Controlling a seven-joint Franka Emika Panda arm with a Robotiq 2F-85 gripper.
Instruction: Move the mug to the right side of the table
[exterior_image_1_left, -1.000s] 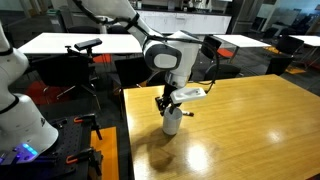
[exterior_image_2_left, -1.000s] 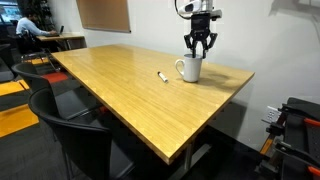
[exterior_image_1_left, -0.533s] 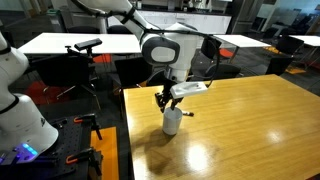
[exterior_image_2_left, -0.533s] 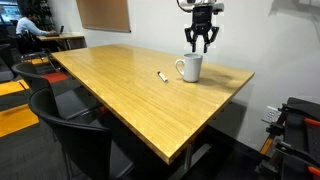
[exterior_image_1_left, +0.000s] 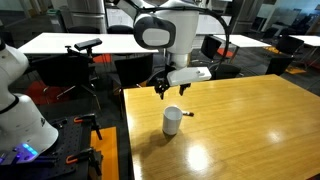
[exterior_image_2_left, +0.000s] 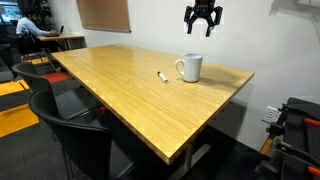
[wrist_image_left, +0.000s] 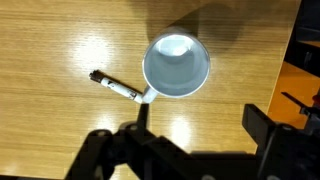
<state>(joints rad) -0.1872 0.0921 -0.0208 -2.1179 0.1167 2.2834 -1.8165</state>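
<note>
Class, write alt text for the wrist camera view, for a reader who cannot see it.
Looking straight down, an empty white mug stands on a yellow wood-grain table, its handle pointing toward a thin pen. The open gripper hangs above, its dark fingers at the bottom edge.

One small plain white cylindrical mug (exterior_image_2_left: 190, 67) stands on the glossy honey-yellow wooden surface (exterior_image_2_left: 110, 95). One thin mostly white pen-like object (exterior_image_2_left: 162, 76) lies there too.
</note>
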